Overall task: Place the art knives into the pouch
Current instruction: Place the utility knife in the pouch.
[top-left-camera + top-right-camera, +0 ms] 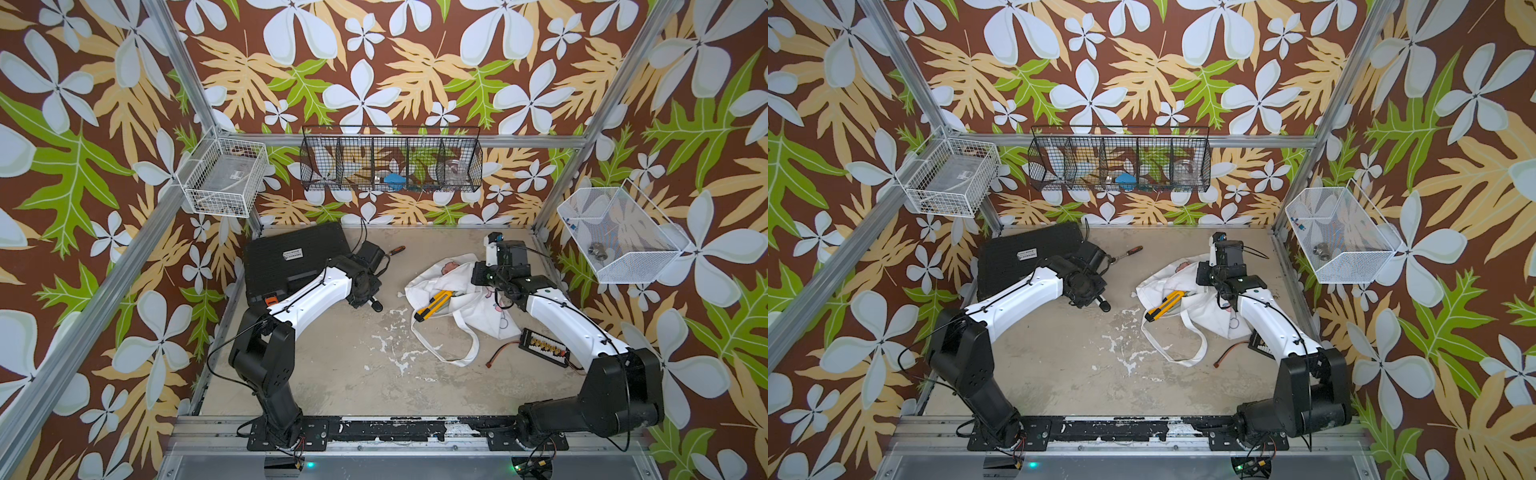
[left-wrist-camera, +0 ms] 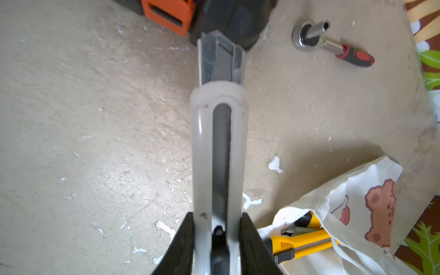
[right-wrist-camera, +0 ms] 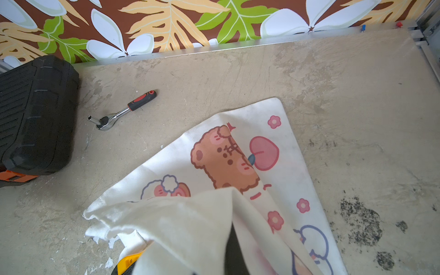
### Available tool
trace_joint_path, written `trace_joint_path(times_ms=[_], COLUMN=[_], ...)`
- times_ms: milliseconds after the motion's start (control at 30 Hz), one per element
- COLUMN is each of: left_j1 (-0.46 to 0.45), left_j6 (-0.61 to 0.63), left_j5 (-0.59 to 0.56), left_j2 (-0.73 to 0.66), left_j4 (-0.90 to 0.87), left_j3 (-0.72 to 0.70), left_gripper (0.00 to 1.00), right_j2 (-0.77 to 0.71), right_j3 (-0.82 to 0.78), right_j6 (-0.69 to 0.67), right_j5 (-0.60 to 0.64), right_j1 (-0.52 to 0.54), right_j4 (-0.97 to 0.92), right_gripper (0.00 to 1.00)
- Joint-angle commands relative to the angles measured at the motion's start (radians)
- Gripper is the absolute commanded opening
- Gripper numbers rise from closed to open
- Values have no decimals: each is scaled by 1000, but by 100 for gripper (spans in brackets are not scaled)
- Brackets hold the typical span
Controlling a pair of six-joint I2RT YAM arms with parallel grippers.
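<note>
While our left gripper [image 2: 217,238] holds the pale art knife [image 2: 202,152] tight by its back end, the pouch [image 1: 473,307] lies to its right in a top view, mouth facing it (a yellow cutter [image 1: 434,305] pokes out there). Our right gripper [image 1: 482,276] is closed, pinching the cloth up, we think. The knife's long body points away from the mouth, so we must turn it.

Left arm [image 1: 307,293] stretched forward and angled inward, left gripper [image 2: 217,220] clamped from both sides on a translucent art knife [image 2: 219,142], right arm [image 1: 559,318] extended forward, wrist bent downward, right gripper [image 1: 484,276] pinched closed on raised cloth of the pouch [image 3: 181,221]
</note>
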Motion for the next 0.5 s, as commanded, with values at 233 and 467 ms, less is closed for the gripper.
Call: trace_joint_path(times_ms=[233,467], left_j1=[-155,-219], left_j6=[40,115], left_j5=[-52,-28], left_j2=[144,180], left_j4=[-118,-115], left_j3=[260,290], left_gripper=[31,31], right_j2=[9,12], right_j3=[11,13], right_j6=[-4,-1], right_j5=[26,31], right_j1=[0,-2], right_j4=[-1,-4], right_gripper=[0,0])
